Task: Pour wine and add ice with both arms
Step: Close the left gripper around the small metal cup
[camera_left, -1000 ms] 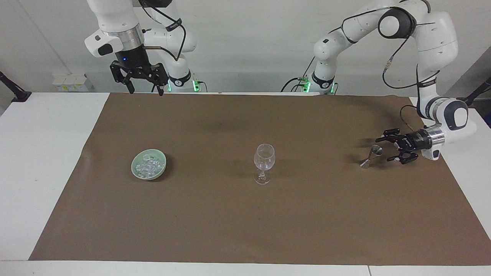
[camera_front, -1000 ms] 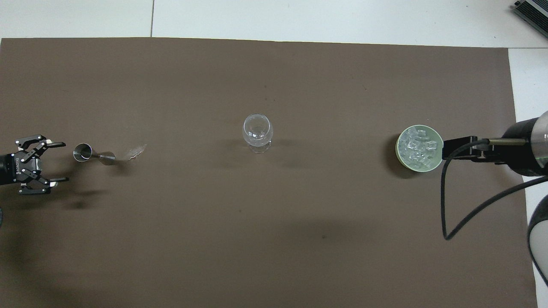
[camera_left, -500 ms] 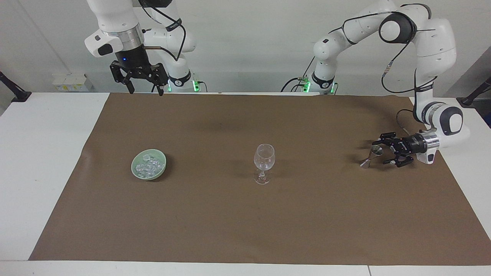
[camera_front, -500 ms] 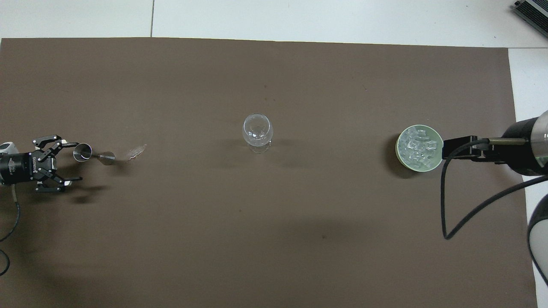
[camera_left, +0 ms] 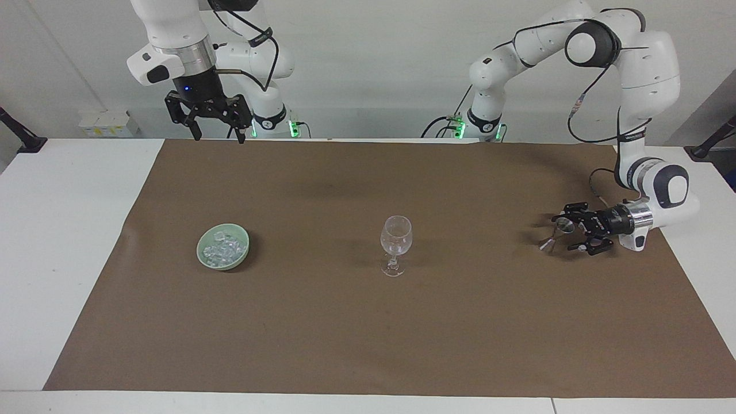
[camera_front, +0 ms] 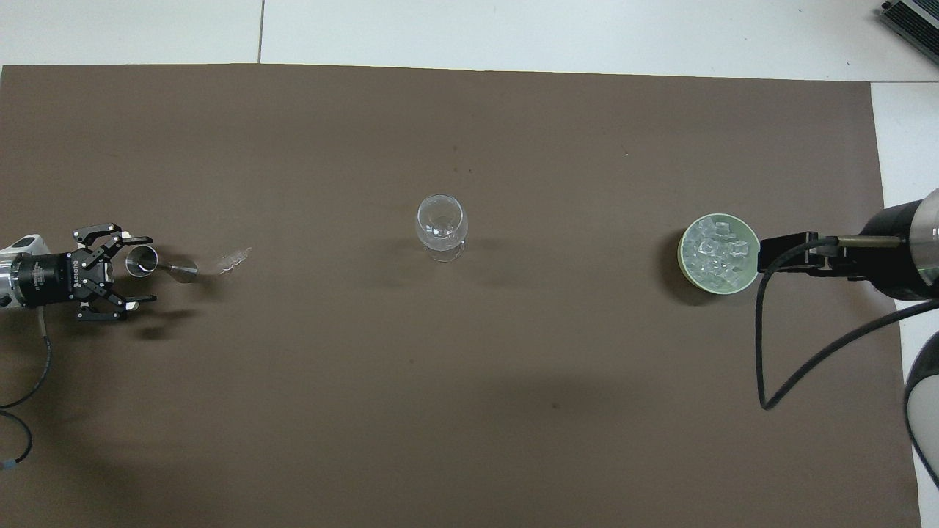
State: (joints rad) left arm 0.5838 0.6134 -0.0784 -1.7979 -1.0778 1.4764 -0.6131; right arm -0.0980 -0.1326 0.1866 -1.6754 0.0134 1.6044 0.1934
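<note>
A small steel jigger [camera_left: 548, 244] [camera_front: 183, 271] stands on the brown mat toward the left arm's end of the table. My left gripper [camera_left: 563, 234] [camera_front: 148, 268] lies level and low, open, one finger on each side of the jigger's upper cup without closing on it. An empty-looking clear stemmed glass [camera_left: 396, 236] [camera_front: 441, 220] stands mid-mat. The ice [camera_left: 225, 249] [camera_front: 717, 253] is heaped in a pale green bowl [camera_left: 201, 253] [camera_front: 684, 257] toward the right arm's end. My right gripper [camera_left: 215, 123] hangs open, high over the mat's edge by its base, waiting. No wine shows.
The brown mat [camera_left: 368, 333] covers most of the white table [camera_left: 63, 241]. A glinting light patch [camera_front: 233, 259] lies on the mat beside the jigger. The right arm's wrist and cable [camera_front: 799, 253] overlap the bowl's edge in the overhead view.
My left gripper has slid along the mat toward the jigger, and its open fingers now flank the upper cup. The right arm, glass and bowl have not moved.
</note>
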